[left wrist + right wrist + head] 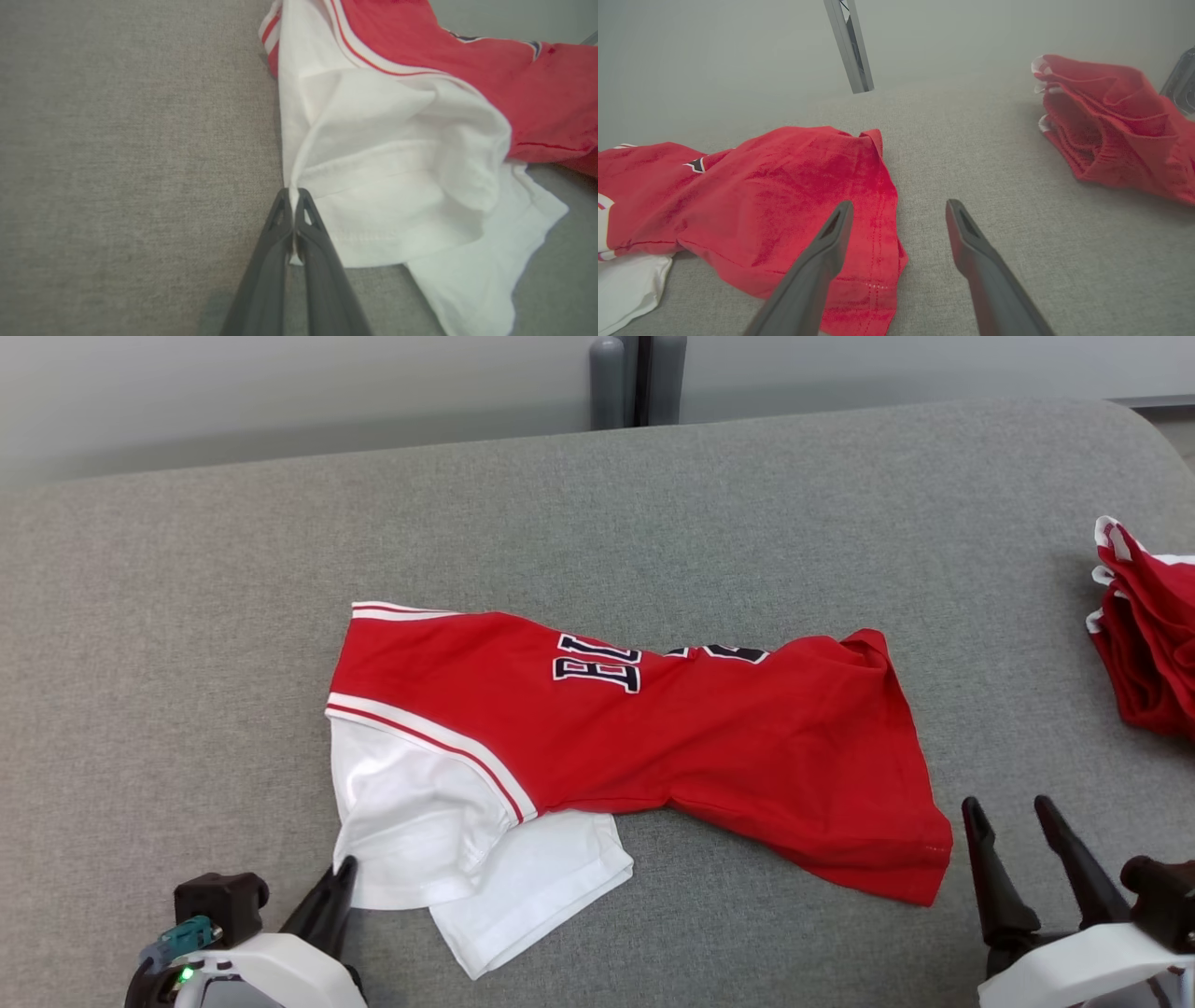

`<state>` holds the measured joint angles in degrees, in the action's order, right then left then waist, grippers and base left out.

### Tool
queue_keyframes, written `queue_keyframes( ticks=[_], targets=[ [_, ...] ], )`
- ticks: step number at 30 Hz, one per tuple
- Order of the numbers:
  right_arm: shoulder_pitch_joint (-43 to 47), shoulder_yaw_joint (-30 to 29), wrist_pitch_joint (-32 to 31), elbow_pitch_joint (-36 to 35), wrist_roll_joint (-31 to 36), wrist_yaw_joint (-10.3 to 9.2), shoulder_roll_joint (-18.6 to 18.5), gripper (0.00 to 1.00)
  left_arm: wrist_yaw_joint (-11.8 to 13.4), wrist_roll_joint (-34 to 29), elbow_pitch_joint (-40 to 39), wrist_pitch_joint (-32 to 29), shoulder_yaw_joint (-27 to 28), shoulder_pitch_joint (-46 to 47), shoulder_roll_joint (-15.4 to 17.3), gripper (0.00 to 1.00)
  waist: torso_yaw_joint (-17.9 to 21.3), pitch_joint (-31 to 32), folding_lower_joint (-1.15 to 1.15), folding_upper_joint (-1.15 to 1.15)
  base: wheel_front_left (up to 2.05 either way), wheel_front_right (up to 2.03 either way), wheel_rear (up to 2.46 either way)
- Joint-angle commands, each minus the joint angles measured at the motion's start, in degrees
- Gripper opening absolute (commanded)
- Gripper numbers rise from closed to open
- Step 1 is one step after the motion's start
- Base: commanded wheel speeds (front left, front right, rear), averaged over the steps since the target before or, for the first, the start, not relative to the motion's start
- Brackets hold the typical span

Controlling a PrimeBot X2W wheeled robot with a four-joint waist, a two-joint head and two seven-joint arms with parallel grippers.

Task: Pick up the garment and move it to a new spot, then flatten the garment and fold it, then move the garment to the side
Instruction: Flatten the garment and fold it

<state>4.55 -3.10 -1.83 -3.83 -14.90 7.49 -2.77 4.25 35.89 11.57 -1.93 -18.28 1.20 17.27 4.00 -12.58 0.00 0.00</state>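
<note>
- Left hand point(294, 195): at the garment's near-left corner, clenched on a thin pinch of white sleeve edge. A sliver of cloth shows between the two fingers.
- Right hand point(1008, 807): released, fingers spread, just off the garment's near-right hem corner and apart from the cloth.
- Garment point(653, 728): red jersey with white sleeves, lying rumpled on the grey tabletop point(187, 616), its long axis running left to right.
- White sleeves point(397, 163): on the garment's near-left side, one overlapping the other, both creased.
- Handling, as judged: light, limp and thin. It will sag and trail from any single pinch, it is not fragile, and it will probably drag on the fabric-covered top rather than slide.
- Holds, as judged: a second pinch at the near-right hem corner would pair with the sleeve pinch and let the cloth hang spread.
- Lettering point(597, 667): toward the garment's far edge, broken by a fold and unreadable.
- Hidden: the neckline, the underside and the true outline. How many layers the left hand pinches cannot be told.
- Second red pile point(1144, 653): well apart to the garment's right, cut off by the picture edge, piece count unclear.
- Dark post point(638, 378): beyond the garment's far side, its top cut off.
</note>
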Motion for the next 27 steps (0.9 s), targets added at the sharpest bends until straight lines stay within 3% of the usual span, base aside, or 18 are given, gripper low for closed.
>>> queue_keyframes(
  ticks=[1,8,17,18,19,20,22,27],
  targets=[
    [0.35,0.32,0.05,1.57,-0.89,0.02,-0.27,1.00,0.67,-0.87,-0.02,0.31,0.15,0.62,1.16,0.00,0.20,-0.59,0.00,0.00,0.00,0.00,0.00],
    [-3.19,2.60,1.93,11.17,-2.56,0.02,-0.28,1.00,1.30,-1.50,-0.04,0.11,0.17,2.15,1.66,0.00,0.18,-2.62,0.00,0.00,0.00,0.00,0.00],
    [-4.09,6.85,2.88,15.94,-6.82,0.02,-0.30,1.00,1.75,-1.70,-0.08,0.77,0.25,2.58,2.14,0.00,-0.03,-3.73,0.00,0.00,0.00,0.00,0.00],
    [-4.14,7.37,2.72,16.24,-7.24,0.02,-0.28,0.87,1.84,-1.67,-0.16,0.86,0.28,2.50,2.16,0.00,0.07,-3.81,0.00,0.00,0.00,0.00,0.00],
    [-4.18,7.85,2.54,16.48,-7.80,0.02,-0.32,0.49,1.83,-1.67,-0.20,0.87,0.26,2.45,2.22,0.00,0.15,-3.87,0.00,0.00,0.00,0.00,0.00],
    [-4.17,8.44,2.20,16.69,-8.14,0.02,-0.29,0.38,1.84,-1.68,-0.24,0.89,0.25,2.43,2.28,0.00,0.22,-3.93,0.00,0.00,0.00,0.00,0.00],
    [-4.07,8.95,1.81,16.69,-8.69,0.02,-0.28,0.00,1.95,-1.79,-0.34,0.93,0.19,2.53,2.41,0.00,0.30,-4.04,0.00,0.00,0.00,0.00,0.00],
    [-3.08,9.57,0.82,15.50,-8.90,0.02,-0.30,0.00,2.23,-1.94,-0.70,1.39,0.39,2.79,2.72,0.00,0.44,-4.02,0.00,0.00,0.00,0.00,0.00]
  ],
)
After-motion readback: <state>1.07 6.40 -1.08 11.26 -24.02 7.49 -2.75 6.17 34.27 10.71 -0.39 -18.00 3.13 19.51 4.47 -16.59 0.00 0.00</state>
